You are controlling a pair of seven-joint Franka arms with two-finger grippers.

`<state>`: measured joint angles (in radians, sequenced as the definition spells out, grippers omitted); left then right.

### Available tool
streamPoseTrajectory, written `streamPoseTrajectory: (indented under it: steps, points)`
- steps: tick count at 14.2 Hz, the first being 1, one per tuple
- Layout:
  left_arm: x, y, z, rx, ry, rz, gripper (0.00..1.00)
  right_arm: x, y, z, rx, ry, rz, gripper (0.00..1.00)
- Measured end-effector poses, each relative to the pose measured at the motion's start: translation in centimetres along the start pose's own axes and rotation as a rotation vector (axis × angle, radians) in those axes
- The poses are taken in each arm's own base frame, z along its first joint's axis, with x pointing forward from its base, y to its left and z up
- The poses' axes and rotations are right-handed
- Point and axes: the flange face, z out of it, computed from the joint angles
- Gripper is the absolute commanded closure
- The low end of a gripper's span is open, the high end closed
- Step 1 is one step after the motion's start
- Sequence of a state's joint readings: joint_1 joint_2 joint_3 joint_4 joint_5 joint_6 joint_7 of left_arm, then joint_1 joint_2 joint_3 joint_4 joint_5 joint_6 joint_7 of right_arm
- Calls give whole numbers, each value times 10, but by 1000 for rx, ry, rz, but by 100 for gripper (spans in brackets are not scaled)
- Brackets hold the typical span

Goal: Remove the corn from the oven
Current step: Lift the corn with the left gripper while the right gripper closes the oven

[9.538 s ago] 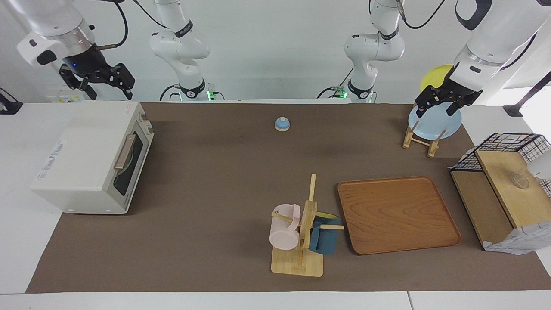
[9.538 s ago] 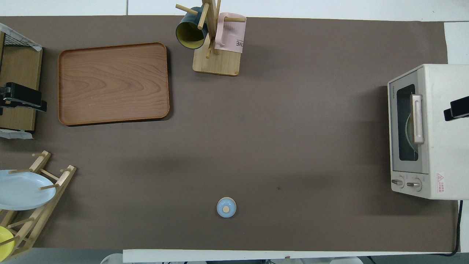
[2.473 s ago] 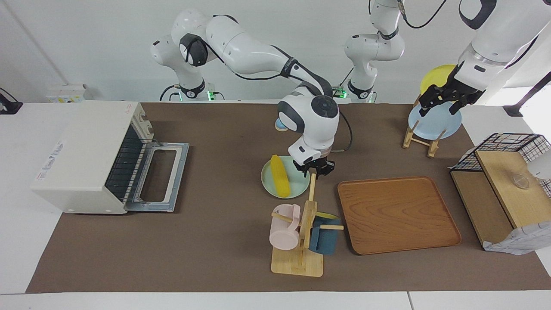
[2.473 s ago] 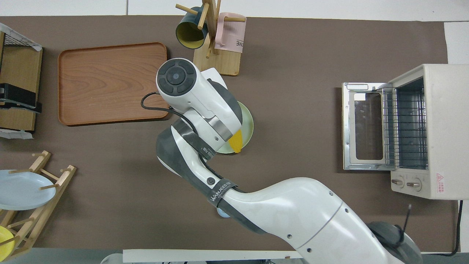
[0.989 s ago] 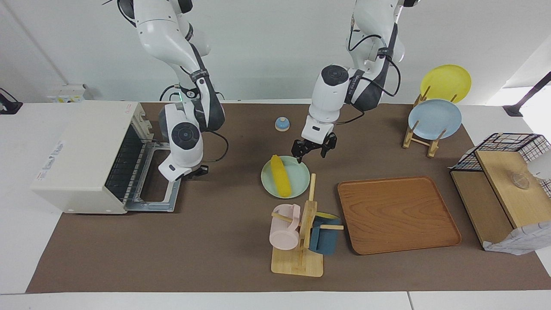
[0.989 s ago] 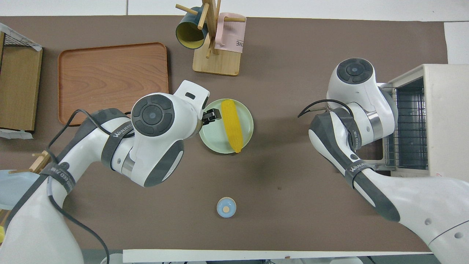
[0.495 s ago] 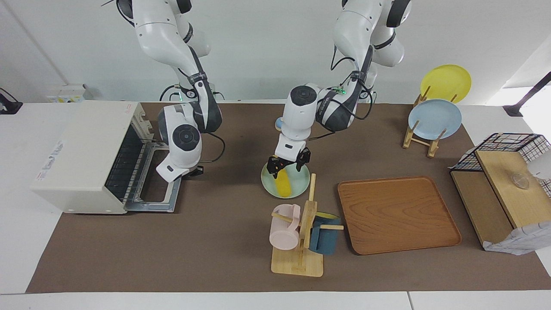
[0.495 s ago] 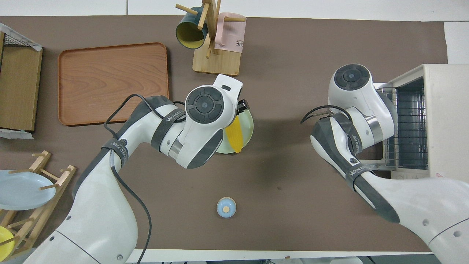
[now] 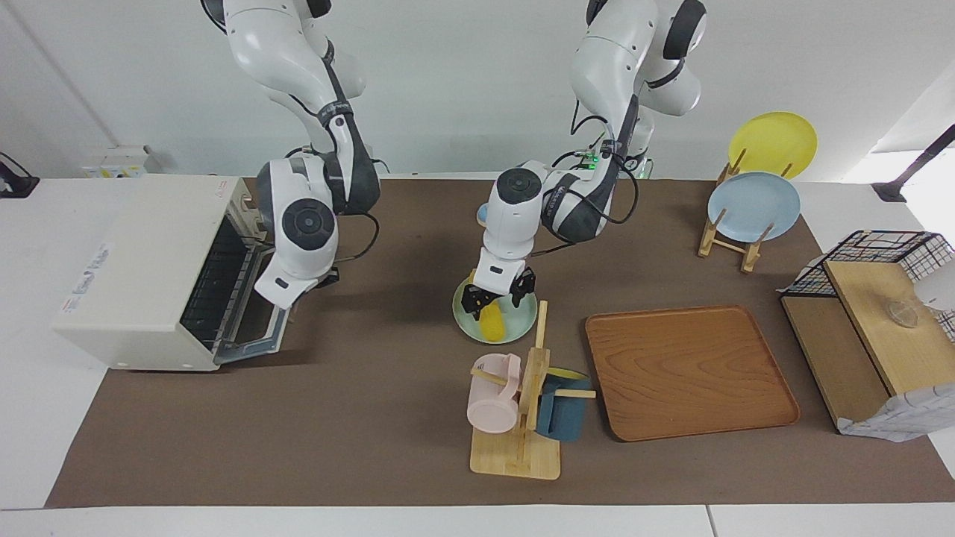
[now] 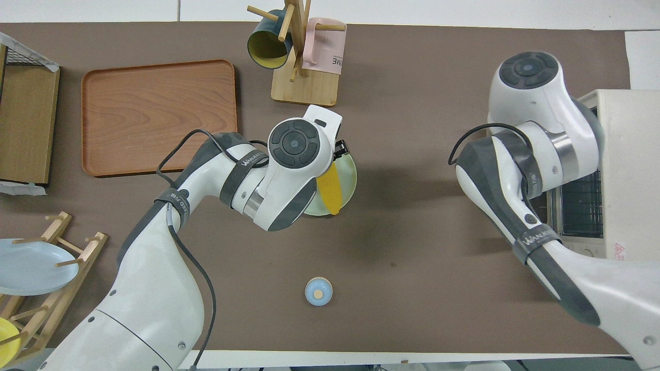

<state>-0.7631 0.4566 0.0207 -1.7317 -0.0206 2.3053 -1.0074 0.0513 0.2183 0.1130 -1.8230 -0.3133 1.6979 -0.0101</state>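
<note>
The corn (image 9: 490,322) lies on a pale green plate (image 9: 522,317) in the middle of the table, outside the oven (image 9: 142,261). My left gripper (image 9: 495,294) is low over the corn's end farther from the robots, open, with a finger on each side of it. In the overhead view the corn (image 10: 330,191) and plate (image 10: 349,175) show beside the left hand. My right gripper (image 9: 321,282) is at the top edge of the oven door (image 9: 257,343), which stands half raised; its fingers are hidden. The oven (image 10: 629,154) holds only its wire rack.
A mug tree (image 9: 522,403) with a pink and a blue mug stands just beside the plate, farther from the robots. A wooden tray (image 9: 690,369), a plate rack (image 9: 750,205) and a wire basket (image 9: 873,253) lie toward the left arm's end. A small blue knob (image 10: 318,291) sits near the robots.
My left gripper has come down from beside the plate onto the corn. My right arm has risen and the oven door has swung from flat open to half raised.
</note>
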Motion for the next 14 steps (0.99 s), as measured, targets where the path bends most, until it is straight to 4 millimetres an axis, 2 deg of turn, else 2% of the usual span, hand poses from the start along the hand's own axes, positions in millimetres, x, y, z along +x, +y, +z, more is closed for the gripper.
streamPoseTrajectory:
  steps: [2,4,7,11,14]
  points:
    - [-2,1,6,-1,-1,5,50,-20,39,-21,-3,31,0,100]
    - [-5,3,14,-1,-3,10,70,-37,72,-27,-10,40,-1,100]
    - [-9,6,17,-5,-4,18,100,-47,99,-26,-8,42,-14,100]
    - [-8,5,18,-1,-6,19,100,-50,107,-26,-7,42,-27,100]
    - [2,-7,15,66,-44,83,100,-56,112,-30,21,51,-14,100]
